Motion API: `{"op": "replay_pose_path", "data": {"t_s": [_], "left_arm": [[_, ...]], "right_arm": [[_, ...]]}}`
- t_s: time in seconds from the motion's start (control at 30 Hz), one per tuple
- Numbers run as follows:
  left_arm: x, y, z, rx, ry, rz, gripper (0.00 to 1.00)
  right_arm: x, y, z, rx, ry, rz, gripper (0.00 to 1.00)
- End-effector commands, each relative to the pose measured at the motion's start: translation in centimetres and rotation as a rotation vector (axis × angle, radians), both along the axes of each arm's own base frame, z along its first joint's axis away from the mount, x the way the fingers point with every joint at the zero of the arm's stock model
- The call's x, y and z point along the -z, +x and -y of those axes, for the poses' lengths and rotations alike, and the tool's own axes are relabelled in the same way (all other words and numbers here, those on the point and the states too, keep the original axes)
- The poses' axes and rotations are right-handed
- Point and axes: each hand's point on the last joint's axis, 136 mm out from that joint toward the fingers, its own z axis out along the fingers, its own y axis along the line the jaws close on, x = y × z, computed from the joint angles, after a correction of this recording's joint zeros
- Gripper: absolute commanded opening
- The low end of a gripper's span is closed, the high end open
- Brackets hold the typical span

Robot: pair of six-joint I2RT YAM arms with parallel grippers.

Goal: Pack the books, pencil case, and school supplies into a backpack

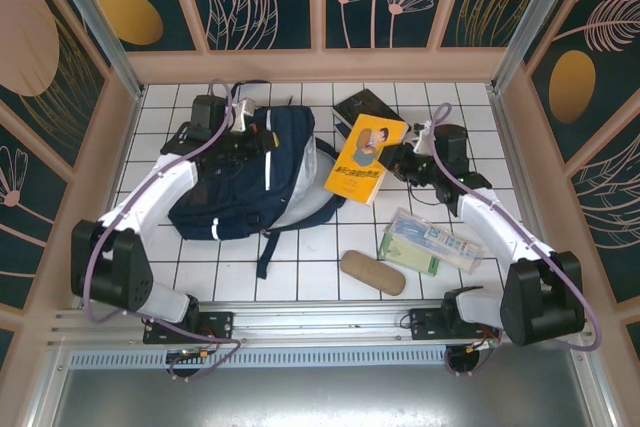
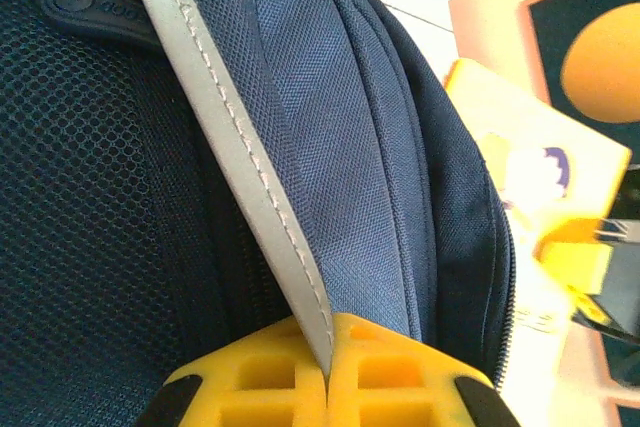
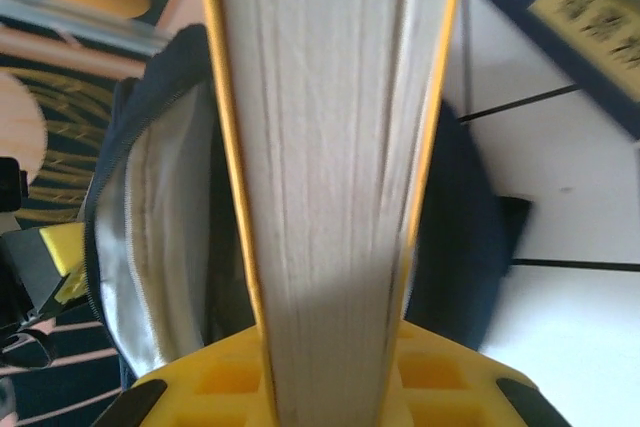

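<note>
Navy backpack [image 1: 245, 172]: flat on the white-tiled counter [image 1: 300, 267], left of centre; mouth turned to the right, pale grey lining exposed.
Left jaws: closed tight on the backpack's grey-white stripe [image 2: 230, 147], seen close up from the left wrist; from above, at the bag's far edge.
Right jaws: clamped on the yellow book [image 1: 367, 159]; from the right wrist, page edges upright between the yellow pads.
From overhead: cartoon cover of the yellow book; dark book [image 1: 362, 105] at its far end; tan case [image 1: 373, 272] and green-white packet [image 1: 430, 244] near the front edge, just apart.
From the right wrist: bag mouth just left of the page edges; dark book's blue cover and pale print on the tiles to the right.
Open room: bare tiles between bag and tan case; wooden walls on three sides.
Bag contents: cannot tell; lining alone visible inside.
</note>
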Motion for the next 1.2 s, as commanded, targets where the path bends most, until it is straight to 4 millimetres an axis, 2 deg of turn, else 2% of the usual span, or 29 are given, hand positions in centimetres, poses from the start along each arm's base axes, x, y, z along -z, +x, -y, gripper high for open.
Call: {"op": "replay_pose_path", "data": {"t_s": [0.0,0.2,0.4,0.57,0.73,0.83,1.03,1.17], "left_arm": [[-5.3,-2.3,1.2,0.113,-0.094,0.094,0.0],[-7.5,-3.9,0.7,0.157,-0.122,0.17,0.0],[-9.1,-4.7,0.9,0.202,-0.212,0.2,0.0],[-9.6,-4.7,1.0,0.216,-0.239,0.195,0.0],[-11.0,-5.0,1.2,0.24,-0.291,0.202,0.0],[-11.6,-5.1,1.5,0.256,-0.318,0.2,0.0],[-11.5,-4.9,1.5,0.262,-0.321,0.203,0.0],[-11.1,-4.5,1.7,0.261,-0.321,0.194,0.0]], "right_arm": [[-3.2,-0.4,-3.8,-0.154,0.119,0.087,0.0],[-0.3,0.3,-7.7,-0.217,0.078,0.008,0.0],[1.1,-1.4,-10.1,-0.317,0.107,-0.048,0.0],[0.2,-2.1,-11.1,-0.341,0.2,-0.072,0.0],[-1.9,-2.1,-13.8,-0.389,0.27,-0.072,0.0],[-2.1,-1.2,-15.7,-0.402,0.278,-0.088,0.0],[0.8,1.7,-20.1,-0.366,0.267,-0.168,0.0],[2.3,2.2,-23.3,-0.378,0.299,-0.216,0.0]]}}
